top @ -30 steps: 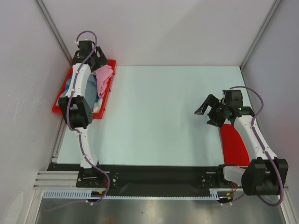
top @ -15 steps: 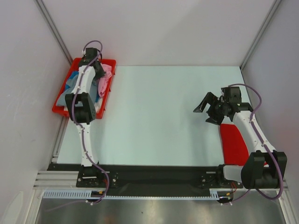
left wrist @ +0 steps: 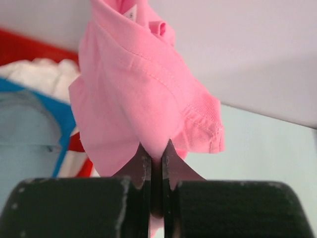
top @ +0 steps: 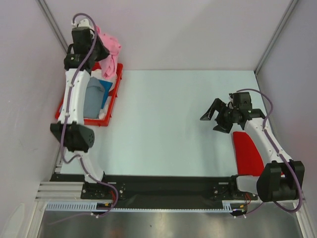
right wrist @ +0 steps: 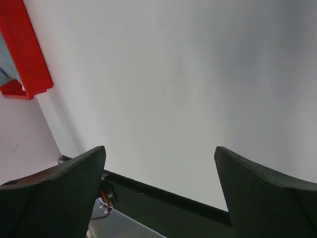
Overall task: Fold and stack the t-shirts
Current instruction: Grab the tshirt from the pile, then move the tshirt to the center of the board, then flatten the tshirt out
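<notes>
Pink soft cloth t-shirt hangs bunched above the red plastic bin, pinched by only a thin fold in the clenched left gripper. So small a bite could slip and drop it back among the other shirts. The right gripper hovers splayed and empty near the flat red t-shirt.

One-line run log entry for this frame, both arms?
left gripper: shut on pink t-shirt, held up near red bin | right gripper: open, empty, over table | red t-shirt: flat on table
</notes>
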Tool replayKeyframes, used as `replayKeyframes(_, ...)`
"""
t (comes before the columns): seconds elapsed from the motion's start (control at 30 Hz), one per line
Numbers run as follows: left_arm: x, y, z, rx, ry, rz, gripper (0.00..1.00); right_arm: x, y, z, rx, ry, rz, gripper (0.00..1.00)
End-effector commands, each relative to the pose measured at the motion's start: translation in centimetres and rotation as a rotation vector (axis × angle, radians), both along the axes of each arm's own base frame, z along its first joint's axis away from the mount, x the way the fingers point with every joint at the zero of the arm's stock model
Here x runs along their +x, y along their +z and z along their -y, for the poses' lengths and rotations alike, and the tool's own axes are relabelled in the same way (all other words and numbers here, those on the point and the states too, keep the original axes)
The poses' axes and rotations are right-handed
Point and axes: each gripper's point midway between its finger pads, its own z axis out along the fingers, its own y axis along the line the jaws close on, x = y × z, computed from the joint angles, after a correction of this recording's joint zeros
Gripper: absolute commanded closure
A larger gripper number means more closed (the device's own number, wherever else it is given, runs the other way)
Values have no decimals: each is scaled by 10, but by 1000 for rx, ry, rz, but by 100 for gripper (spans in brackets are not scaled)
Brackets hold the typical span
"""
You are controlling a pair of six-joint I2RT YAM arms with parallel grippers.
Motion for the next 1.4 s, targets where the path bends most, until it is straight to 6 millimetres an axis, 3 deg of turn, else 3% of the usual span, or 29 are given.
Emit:
replayKeyframes(0.0,-70,93,55,-68,-180,204,100,-1,34,-20,47,62,93,0)
replayKeyframes(0.03,-86,97,71,-80,-220,212,100,-3,35,-21,49,68,94,0)
replayKeyframes(0.1,-126,87,85,-87,-264,199,90,-10,35,-28,69,84,88,0)
replayKeyframes(0.13,-143,79,105,-94,-308,184,58,-13,34,-30,79,88,80,0)
replayKeyframes(0.17,-153,38,116,-94,-338,112,42,-17,31,-32,88,95,63,0)
replayKeyframes(0.2,-180,46,120,-108,-369,151,1,-21,30,-34,95,104,46,0)
replayKeyframes(0.23,-194,31,132,-106,-392,124,0,-25,27,-36,88,117,35,0)
replayKeyframes(0.27,-206,-7,135,-98,-404,45,0,-26,29,-36,77,122,37,0)
replayKeyframes(0.33,-236,-15,137,-115,-447,50,0,-35,30,-38,41,157,36,0)
replayKeyframes(0.37,-245,-41,134,-104,-453,-1,0,-37,33,-40,27,168,46,0)
replayKeyframes(0.43,-270,-41,127,-40,-498,26,0,-43,37,-44,9,187,68,0)
replayKeyframes(0.47,-271,-45,114,29,-438,41,0,-49,36,-54,8,220,72,1)
replayKeyframes(0.53,-291,-29,98,92,-401,125,0,-54,36,-67,33,246,75,7)
replayKeyframes(0.6,-296,-31,79,103,-312,140,0,-63,30,-89,44,310,75,15)
replayKeyframes(0.77,-316,-35,77,-39,-286,207,0,-56,10,-126,27,368,96,29)
replayKeyframes(0.8,-319,-31,83,-64,-319,234,0,-56,9,-135,25,395,107,37)
replayKeyframes(0.87,-321,-43,93,-71,-373,208,1,-49,-3,-141,-7,406,104,38)
replayKeyframes(0.9,-323,-52,98,-89,-393,170,10,-45,-19,-141,-42,411,69,38)
replayKeyframes(0.97,-323,-74,114,-93,-462,81,23,-32,-28,-139,-100,408,74,43)
replayKeyframes(1.0,-328,-82,125,-116,-527,41,33,-28,-43,-139,-134,426,55,46)
replayKeyframes(1.07,-331,-106,140,-136,-589,-39,45,-14,-44,-147,-137,438,77,50)
replayKeyframes(1.1,-332,-109,150,-150,-631,-37,47,-8,-45,-148,-154,451,85,52)
replayKeyframes(1.13,-336,-122,156,-148,-662,-64,49,2,-58,-144,-191,435,55,52)
replayKeyframes(1.23,-341,-136,183,-85,-731,-89,42,35,-57,-131,-179,354,47,51)
replayKeyframes(1.3,-353,-146,208,-28,-811,-120,40,50,-49,-135,-122,347,62,50)
replayKeyframes(1.37,-351,-156,229,33,-843,-153,42,57,-54,-140,-88,370,44,50)
